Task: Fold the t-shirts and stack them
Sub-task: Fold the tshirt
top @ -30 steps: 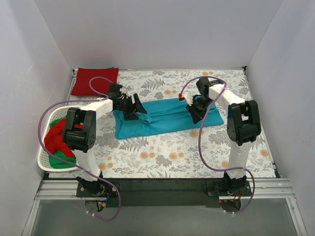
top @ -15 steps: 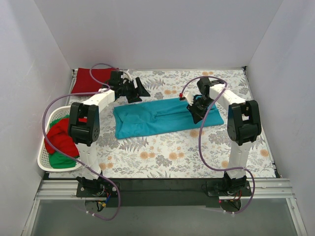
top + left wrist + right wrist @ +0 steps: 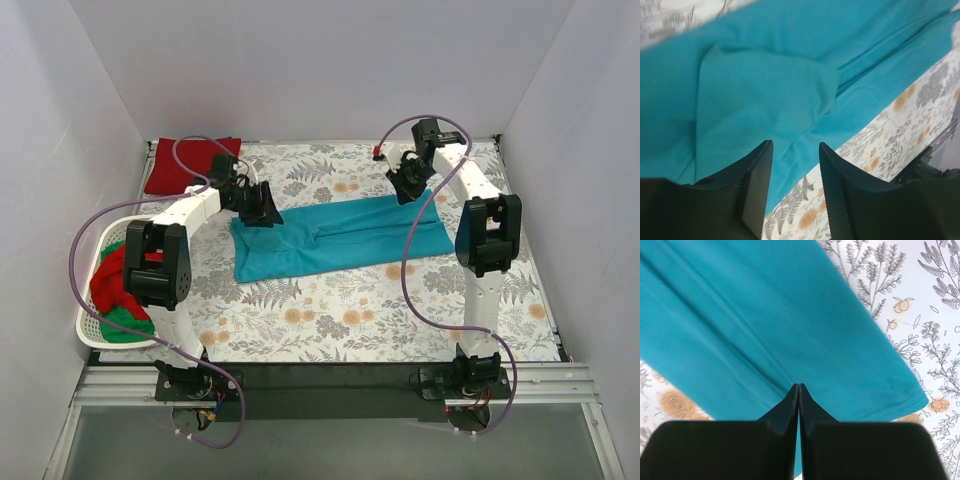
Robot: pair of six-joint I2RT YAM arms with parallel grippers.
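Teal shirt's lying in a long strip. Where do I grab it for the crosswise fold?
Grip the hem corners at the right short end of the teal t-shirt, coming from above and the right. It lies flat, long side across, so that end likely lifts over leftward.

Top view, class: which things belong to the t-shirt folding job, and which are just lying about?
Job: teal cotton t-shirt laid flat; folded dark red t-shirt; crumpled red t-shirt; crumpled green t-shirt.
Lying about: white plastic laundry basket; floral-print tablecloth.

A lab test booth, boxed in by white walls [image 3: 300, 70].
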